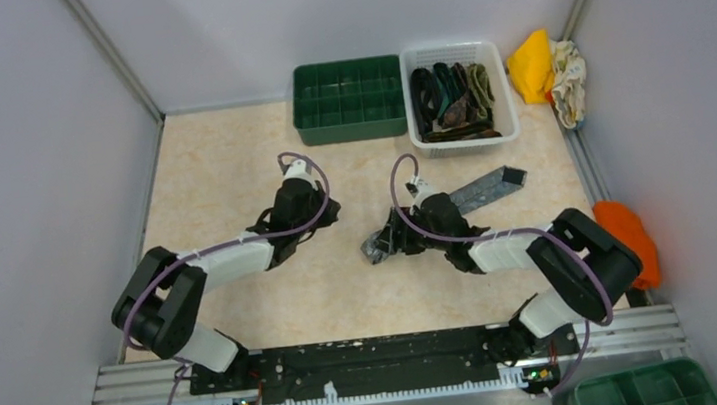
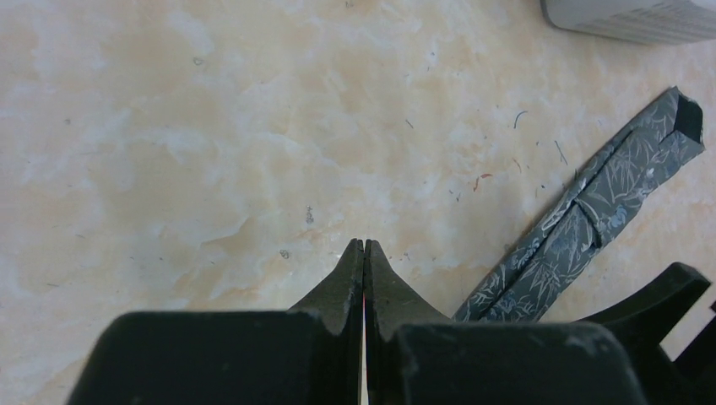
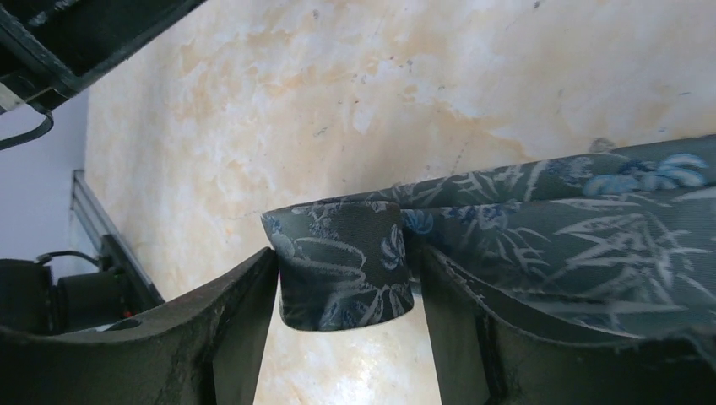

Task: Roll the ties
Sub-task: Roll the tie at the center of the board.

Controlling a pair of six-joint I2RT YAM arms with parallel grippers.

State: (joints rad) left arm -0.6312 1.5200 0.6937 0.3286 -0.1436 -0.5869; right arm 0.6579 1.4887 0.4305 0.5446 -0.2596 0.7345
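Note:
A grey patterned tie (image 1: pixel 490 186) lies as a strip on the table, running from near the white basket down-left to my right gripper (image 1: pixel 386 243). In the right wrist view its near end is rolled into a small coil (image 3: pixel 342 261). That coil sits between the fingers of my right gripper (image 3: pixel 346 253), and both fingers touch it. The rest of the strip (image 3: pixel 591 228) trails off to the right. My left gripper (image 1: pixel 327 210) is shut and empty, hovering left of the tie. In the left wrist view its closed tips (image 2: pixel 364 243) are over bare table, with the tie (image 2: pixel 591 211) to the right.
A white basket (image 1: pixel 454 49) at the back holds several dark ties (image 1: pixel 453 102). A green divided tray (image 1: pixel 349 98) stands to its left. A yellow cloth (image 1: pixel 531 66) and an orange cloth (image 1: pixel 627 230) lie along the right wall. Another green tray (image 1: pixel 646 388) is at the bottom right.

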